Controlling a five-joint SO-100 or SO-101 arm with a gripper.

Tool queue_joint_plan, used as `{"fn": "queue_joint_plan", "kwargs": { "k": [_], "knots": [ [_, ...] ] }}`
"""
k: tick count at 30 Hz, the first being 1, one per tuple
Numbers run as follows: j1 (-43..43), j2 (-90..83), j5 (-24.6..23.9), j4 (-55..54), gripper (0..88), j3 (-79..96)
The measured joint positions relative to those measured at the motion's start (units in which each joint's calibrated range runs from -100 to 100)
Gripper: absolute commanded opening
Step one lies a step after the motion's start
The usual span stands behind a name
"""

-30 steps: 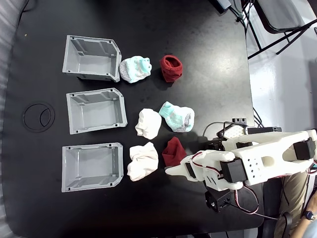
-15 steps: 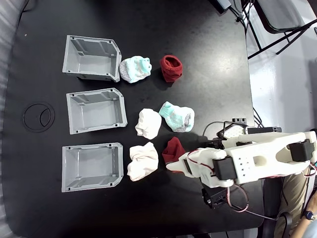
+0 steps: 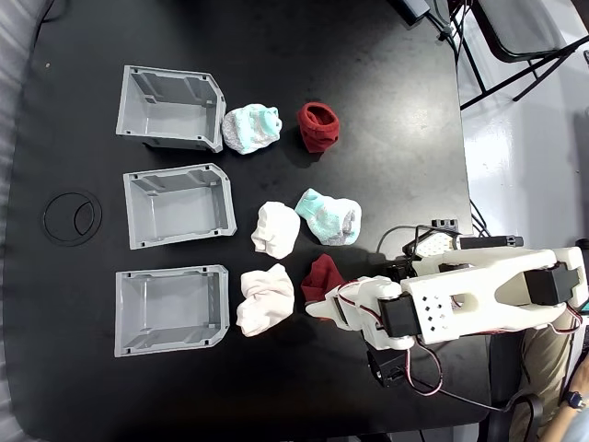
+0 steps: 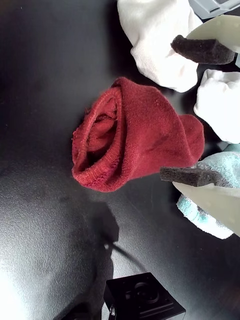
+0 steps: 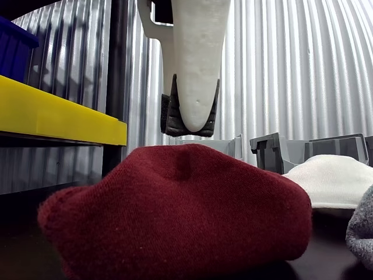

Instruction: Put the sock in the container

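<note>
Sock (image 4: 135, 137), dark red, lies on the black table (image 3: 368, 92) beside a white sock (image 3: 265, 301), with the nearest grey container (image 3: 169, 310) beyond that white sock toward the left of the fixed view. Gripper (image 4: 192, 110) hangs over the sock's right end in the wrist view, fingers apart. One foam pad (image 4: 200, 49) sits over the white sock above; the other pad (image 4: 192, 175) sits at the red sock's lower right edge.

Long axis of the sock runs roughly left to right in the wrist view, rolled cuff at the left, narrow end between the pads. The gap between the fingers crosses that axis, so, as I judge it, a closing would pinch the narrow end.

From the low other view, fingertips (image 5: 189, 119) stand above the sock's crown (image 5: 180, 204), seemingly not yet touching. A descent looks needed before any grip. Risk: upper pad catching the white sock.
</note>
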Motion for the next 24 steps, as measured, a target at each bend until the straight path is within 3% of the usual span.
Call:
{"fn": "queue_joint_plan", "kwargs": {
  "k": [24],
  "knots": [
    [-0.1, 8.0, 0.3, -4.8, 38.1, 0.2]
  ]
}}
